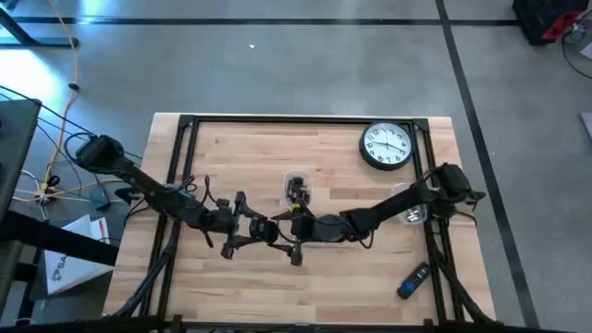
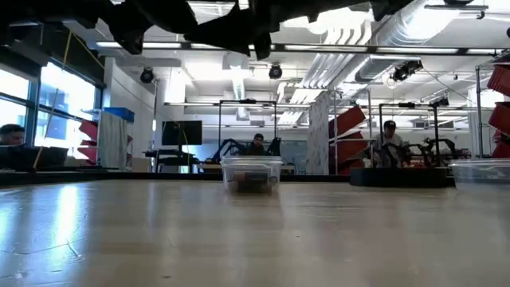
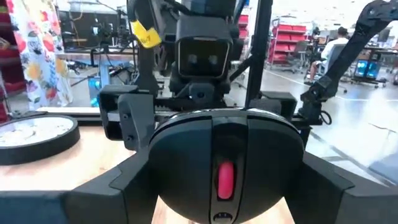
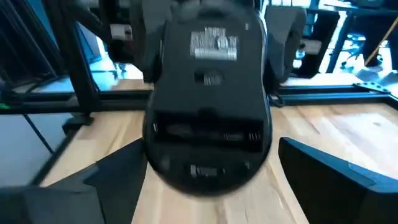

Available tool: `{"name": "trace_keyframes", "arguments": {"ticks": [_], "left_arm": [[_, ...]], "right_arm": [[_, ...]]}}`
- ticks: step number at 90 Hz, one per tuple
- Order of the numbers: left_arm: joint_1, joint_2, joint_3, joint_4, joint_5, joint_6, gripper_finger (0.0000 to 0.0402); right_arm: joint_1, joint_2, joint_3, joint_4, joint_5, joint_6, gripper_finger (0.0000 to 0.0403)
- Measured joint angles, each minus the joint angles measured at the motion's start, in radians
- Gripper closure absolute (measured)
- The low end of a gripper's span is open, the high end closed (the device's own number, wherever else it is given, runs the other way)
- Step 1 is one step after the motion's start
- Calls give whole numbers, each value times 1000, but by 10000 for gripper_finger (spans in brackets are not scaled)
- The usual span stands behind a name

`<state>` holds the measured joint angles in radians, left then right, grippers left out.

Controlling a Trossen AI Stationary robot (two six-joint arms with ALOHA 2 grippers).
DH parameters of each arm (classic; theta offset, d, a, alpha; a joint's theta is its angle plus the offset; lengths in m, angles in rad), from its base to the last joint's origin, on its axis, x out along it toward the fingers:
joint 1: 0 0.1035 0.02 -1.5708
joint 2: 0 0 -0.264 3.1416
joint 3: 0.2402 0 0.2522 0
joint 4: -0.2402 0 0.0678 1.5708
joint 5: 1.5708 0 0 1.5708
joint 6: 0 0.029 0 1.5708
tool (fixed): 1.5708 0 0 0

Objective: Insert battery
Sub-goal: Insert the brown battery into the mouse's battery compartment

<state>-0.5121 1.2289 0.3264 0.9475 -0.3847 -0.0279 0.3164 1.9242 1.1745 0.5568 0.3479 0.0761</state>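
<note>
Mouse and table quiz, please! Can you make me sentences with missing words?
The mouse has a ___ scroll wheel.
On the table lies a round white ___.
The ___ end effector holds the mouse.
Missing words: red; clock; left.

Both arms reach inward, meet mid-table, raised off surface. Left gripper point(image 1: 264, 231) clamps mouse point(image 3: 225, 163) betw. fingers point(image 3: 118, 186). Right gripper point(image 1: 294, 228) faces it, fingers point(image 4: 336, 165) spread wide.
</note>
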Motion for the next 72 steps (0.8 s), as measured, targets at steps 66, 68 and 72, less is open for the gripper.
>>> {"name": "trace_keyframes", "arguments": {"ticks": [66,68,72], "left_arm": [[3,152,1,218,-32,59,152],[3,152,1,218,-32,58,152],[3,152,1,218,-32,56,152]], "right_arm": [[-8,17,46,-106,56,48,106],[-8,17,46,-106,55,47,112],[-8,17,46,-106,55,47,125]]}}
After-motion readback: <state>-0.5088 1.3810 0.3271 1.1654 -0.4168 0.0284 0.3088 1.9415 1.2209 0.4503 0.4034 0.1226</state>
